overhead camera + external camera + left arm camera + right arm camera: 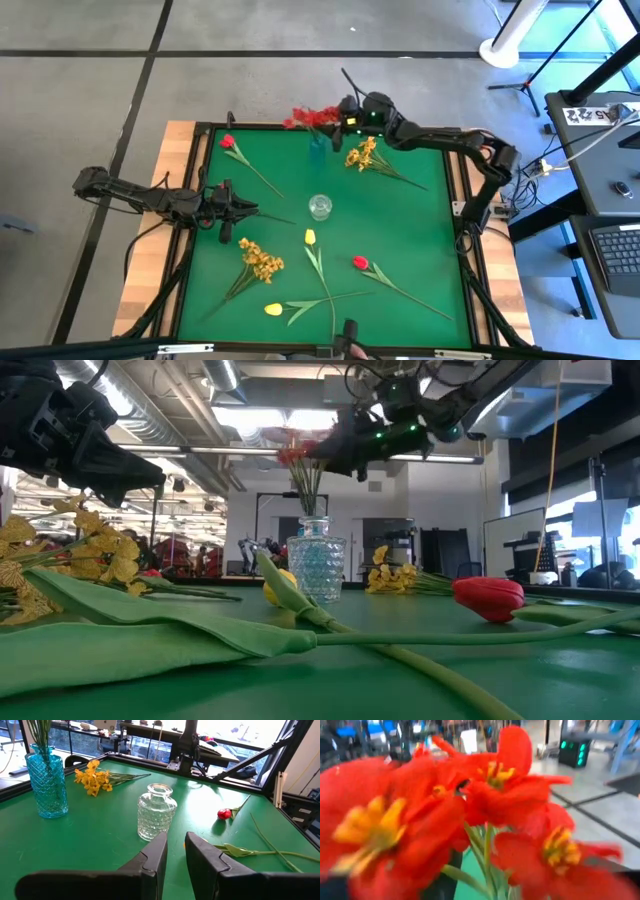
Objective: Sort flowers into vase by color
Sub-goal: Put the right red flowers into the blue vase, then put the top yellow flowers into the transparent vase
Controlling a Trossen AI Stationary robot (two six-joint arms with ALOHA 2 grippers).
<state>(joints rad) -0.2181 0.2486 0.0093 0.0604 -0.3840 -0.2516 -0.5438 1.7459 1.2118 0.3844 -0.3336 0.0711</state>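
A spray of red flowers (310, 118) stands with its stems in the blue vase (318, 150) near the table's far edge; the blooms fill the right wrist view (470, 810). My right gripper (347, 113) hovers at the blooms' right side, above the vase. The clear vase (320, 207) stands empty at the table's middle. My left gripper (176, 852) waits open at the left edge, pointing at the clear vase (156, 812), nothing between its fingers. Red tulips (228, 141) (360, 263), yellow tulips (310, 237) (273, 309) and yellow sprays (362, 153) (260, 258) lie flat on the green mat.
A raised black frame (452, 170) borders the green mat. Long stems and leaves (325, 285) cross the near half of the table. In the low view a broad leaf (150, 625) and a stem lie right in front of the camera.
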